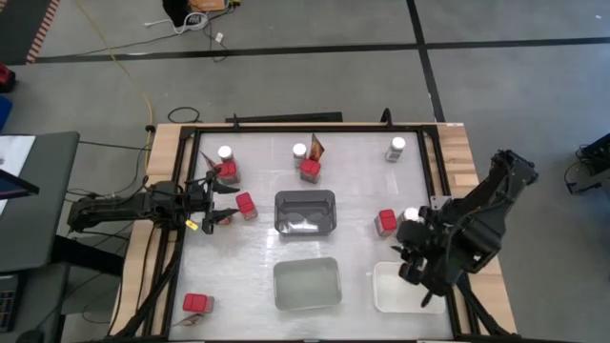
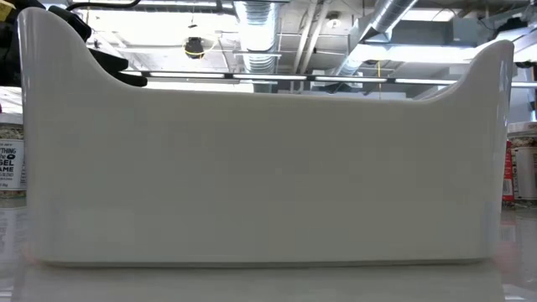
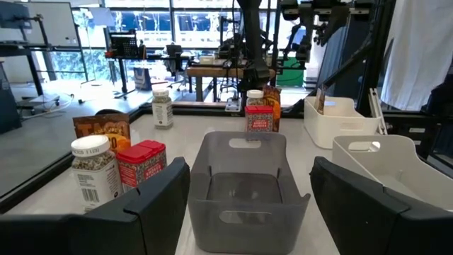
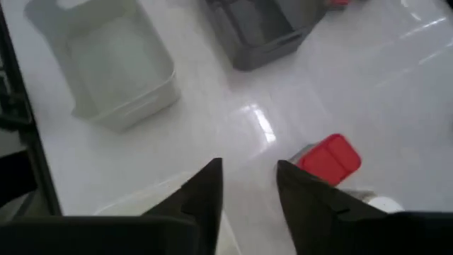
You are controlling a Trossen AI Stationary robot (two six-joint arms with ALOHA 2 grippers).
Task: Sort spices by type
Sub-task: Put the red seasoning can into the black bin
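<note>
While both arms sit at opposite edges of the bench (image 1: pixel 257 252), nothing is held by either. Left pincer (image 1: pixel 221 199) is over the left part of the bench, fingers spread wide, pointing toward the dark grey tray (image 1: pixel 306 211) at centre; the left wrist view shows that tray straight ahead between the two fingers (image 3: pixel 152 205).

Right pincer (image 1: pixel 412 259) hangs at the right side, above the far corner of the white tray (image 1: pixel 393 291); its fingers (image 4: pixel 205 195) stand slightly apart with only bare bench surface between them.

Spice positions, high view:
- red box (image 1: pixel 247 206) just beside the left pincer's tips, apart from them
- jar with white lid (image 1: pixel 226 154) and another red box (image 1: pixel 228 171) together at far left
- jar (image 1: pixel 299 151), orange-brown packet (image 1: pixel 316 145) and red box (image 1: pixel 310 170) clustered at far centre, beyond the dark tray
- lone jar (image 1: pixel 396 148) at far right
- red box (image 1: pixel 386 222) with a white-lidded jar (image 1: pixel 411 216) close to the right pincer
- red box (image 1: pixel 198 303) at the near left corner

A light grey tray (image 1: pixel 307 284) stands near centre, between the dark tray and the near edge. Low view is almost wholly filled by a pale tray wall (image 2: pixel 268 168); jars show at its two edges, labels only partly legible.
</note>
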